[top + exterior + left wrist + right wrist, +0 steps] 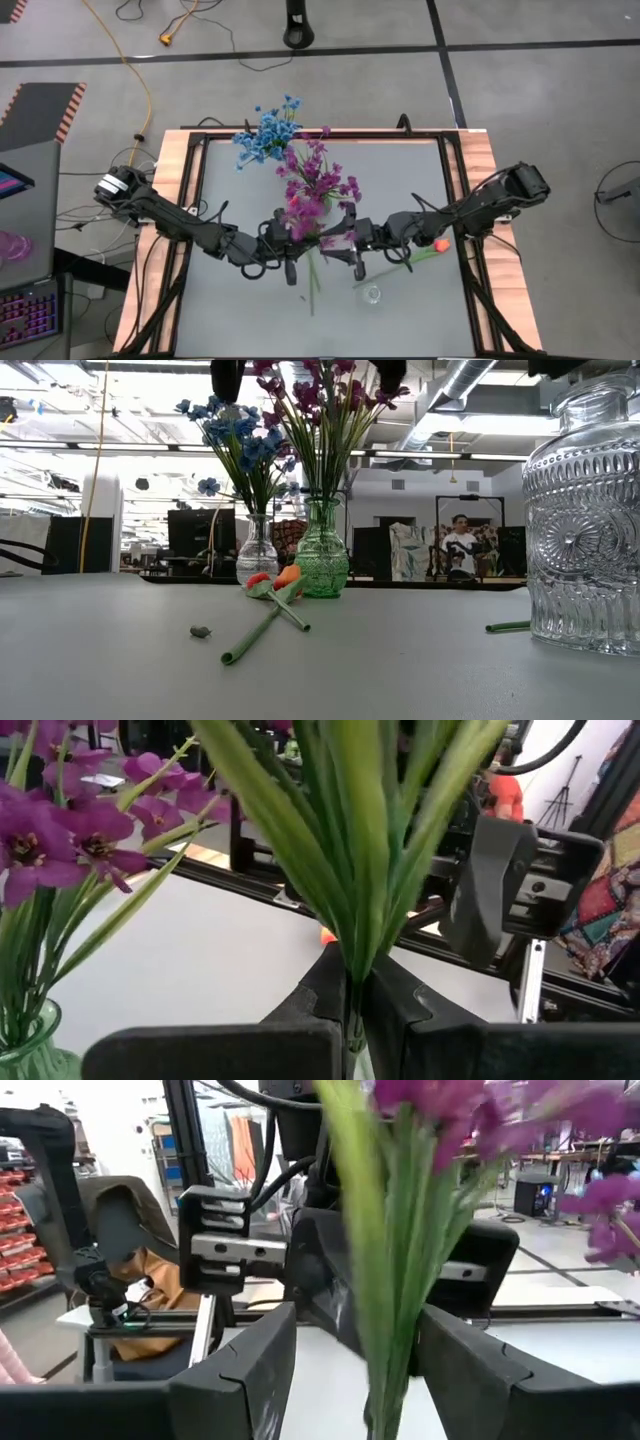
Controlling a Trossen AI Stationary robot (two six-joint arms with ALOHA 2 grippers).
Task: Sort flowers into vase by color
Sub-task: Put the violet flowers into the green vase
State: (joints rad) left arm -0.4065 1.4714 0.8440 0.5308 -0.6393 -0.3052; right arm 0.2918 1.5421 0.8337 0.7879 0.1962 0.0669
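Observation:
My left gripper (292,240) (350,1010) is shut on a purple sprig (306,212) at mid-table, just near of the green vase (322,563). That vase holds other purple flowers (322,178). My right gripper (345,236) (355,1335) is open, with one finger on each side of the same sprig's stem (390,1370) and a gap on both sides. Blue flowers (265,135) stand in a small clear vase (257,555). Orange-red tulips (440,243) (275,582) lie flat on the table. My left gripper pinches the purple sprig's green stem (350,982) between its two fingers, just under where the long leaves fan out. It comes in from the table's left. The sprig is lifted clear, and its leaves and blooms stand out beyond the fingers.
A large clear patterned glass vase (590,510) (372,294) stands near the table's near edge, with a green stem (505,626) lying beside it. A small grey scrap (200,631) lies on the table. A dark frame (452,180) rims the grey tabletop. People sit in the room beyond.

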